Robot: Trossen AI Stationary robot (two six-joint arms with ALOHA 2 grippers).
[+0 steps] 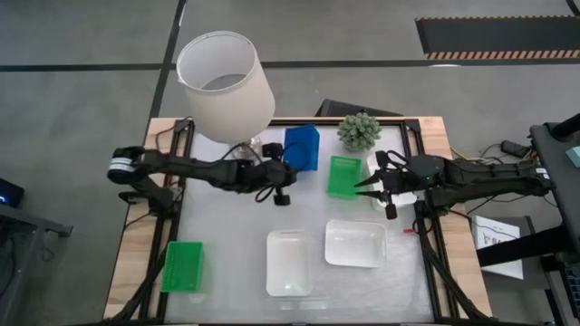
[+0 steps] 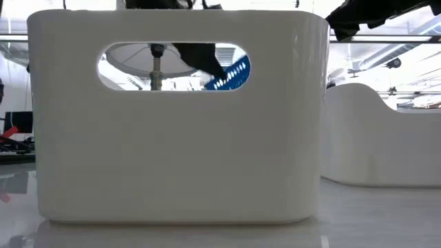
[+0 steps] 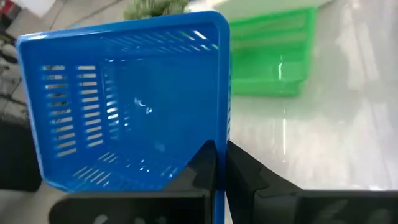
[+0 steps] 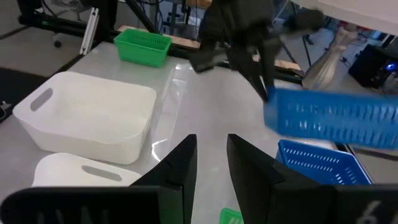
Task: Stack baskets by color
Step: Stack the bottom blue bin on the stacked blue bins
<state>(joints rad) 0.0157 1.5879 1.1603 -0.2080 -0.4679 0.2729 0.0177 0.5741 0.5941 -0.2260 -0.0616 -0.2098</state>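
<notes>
Across the low view, a white basket [image 2: 179, 124] fills almost everything, so only a scrap of blue and a lamp stem show through its handle slot; a second white basket [image 2: 382, 138] is cut off at the right edge. From above, the lampshade [image 1: 225, 83] hides part of the far-left bench [image 1: 227, 226].

Near the far middle, the left tool [image 1: 283, 174] has its fingers [image 3: 208, 168] pressed together on the rim of a blue basket [image 3: 124, 106], pinching its wall and holding it tilted off the bench; another blue basket [image 4: 314, 163] sits under it.

On the right, the right tool [image 1: 381, 188] hovers with its fingers [image 4: 180, 165] slightly spread, gripping nothing, just beside a green basket [image 1: 344, 177].

A further green basket [image 1: 183, 266] lies at the near left, and the two white baskets [image 1: 288, 263] sit side by side at the near middle. How many baskets nest in each pile cannot be told.
</notes>
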